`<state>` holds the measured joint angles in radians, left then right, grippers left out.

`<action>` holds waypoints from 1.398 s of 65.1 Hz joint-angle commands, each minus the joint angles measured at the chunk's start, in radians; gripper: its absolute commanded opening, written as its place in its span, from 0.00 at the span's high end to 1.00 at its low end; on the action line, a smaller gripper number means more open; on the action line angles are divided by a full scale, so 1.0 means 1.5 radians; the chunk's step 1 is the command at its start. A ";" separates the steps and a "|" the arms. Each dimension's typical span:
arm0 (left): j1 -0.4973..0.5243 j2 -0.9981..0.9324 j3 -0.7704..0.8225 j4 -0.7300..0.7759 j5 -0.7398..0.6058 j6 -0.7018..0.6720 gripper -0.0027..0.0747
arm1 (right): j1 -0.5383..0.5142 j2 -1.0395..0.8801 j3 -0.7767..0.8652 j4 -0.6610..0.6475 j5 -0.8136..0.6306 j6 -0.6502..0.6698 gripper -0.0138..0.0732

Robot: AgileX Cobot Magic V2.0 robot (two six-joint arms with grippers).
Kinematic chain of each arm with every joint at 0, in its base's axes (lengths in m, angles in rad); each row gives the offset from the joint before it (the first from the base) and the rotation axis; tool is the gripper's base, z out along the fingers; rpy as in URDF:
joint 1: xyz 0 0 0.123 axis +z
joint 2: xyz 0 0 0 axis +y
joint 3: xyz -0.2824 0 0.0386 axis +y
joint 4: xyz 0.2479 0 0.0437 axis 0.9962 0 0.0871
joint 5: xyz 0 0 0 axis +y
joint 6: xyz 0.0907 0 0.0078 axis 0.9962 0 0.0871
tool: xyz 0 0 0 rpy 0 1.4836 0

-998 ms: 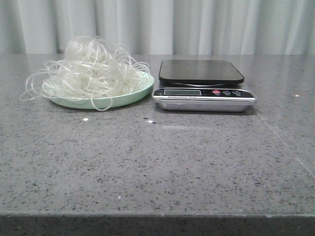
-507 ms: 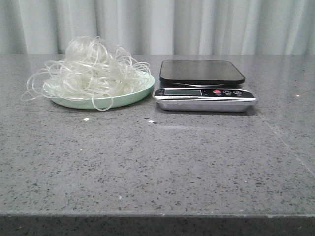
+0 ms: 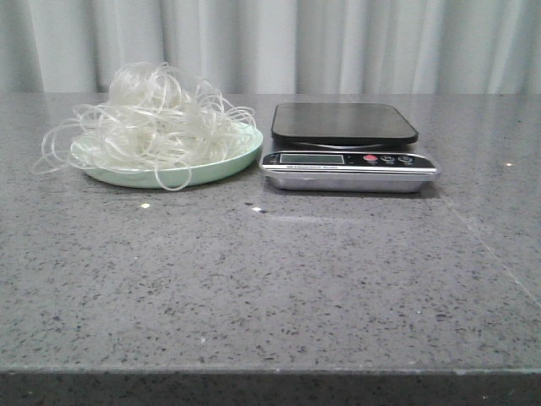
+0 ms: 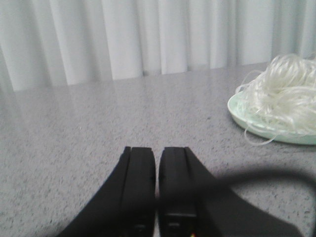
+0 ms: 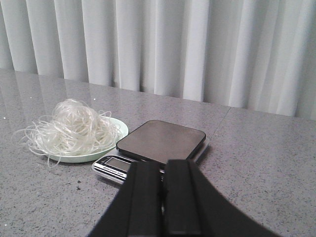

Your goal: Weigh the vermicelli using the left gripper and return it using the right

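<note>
The vermicelli is a fluffy tangle of whitish strands heaped on a mint-green plate at the table's back left, with loops hanging over the rim. To its right stands a digital scale with a bare black platform. Neither arm shows in the front view. In the left wrist view my left gripper is shut and holds nothing, with the vermicelli well off to one side. In the right wrist view my right gripper is shut and holds nothing, in front of the scale, the vermicelli beyond.
The grey speckled table runs from the objects to its front edge. Pale curtains hang behind the table's far edge.
The front view shifts by a few pixels between frames; the vermicelli, plate and scale stay where they were.
</note>
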<state>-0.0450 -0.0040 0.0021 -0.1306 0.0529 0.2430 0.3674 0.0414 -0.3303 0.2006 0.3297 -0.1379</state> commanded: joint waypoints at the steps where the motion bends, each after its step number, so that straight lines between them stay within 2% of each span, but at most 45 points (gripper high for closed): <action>1: -0.012 -0.015 0.005 0.005 -0.085 -0.005 0.78 | -0.003 0.008 -0.017 -0.002 -0.052 -0.006 0.65; 9: -0.011 -0.015 0.005 0.007 -0.096 -0.012 0.78 | -0.003 0.008 -0.017 -0.002 -0.052 -0.006 0.65; 19: -0.011 -0.015 0.005 0.095 -0.099 -0.109 0.78 | -0.003 0.008 -0.017 -0.002 -0.052 -0.006 0.65; 80: -0.011 -0.015 0.005 0.092 -0.099 -0.110 0.78 | -0.004 0.008 -0.017 -0.003 -0.052 -0.006 0.65; 86: -0.011 -0.015 0.005 0.092 -0.099 -0.110 0.78 | -0.025 0.008 -0.016 -0.030 -0.052 -0.006 0.65; 91: -0.011 -0.015 0.005 0.092 -0.099 -0.110 0.78 | -0.074 0.008 -0.003 -0.064 -0.057 -0.006 0.65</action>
<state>-0.0562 -0.0040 0.0021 0.0096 -0.0116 0.0907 0.3308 0.0414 -0.3303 0.1688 0.3297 -0.1379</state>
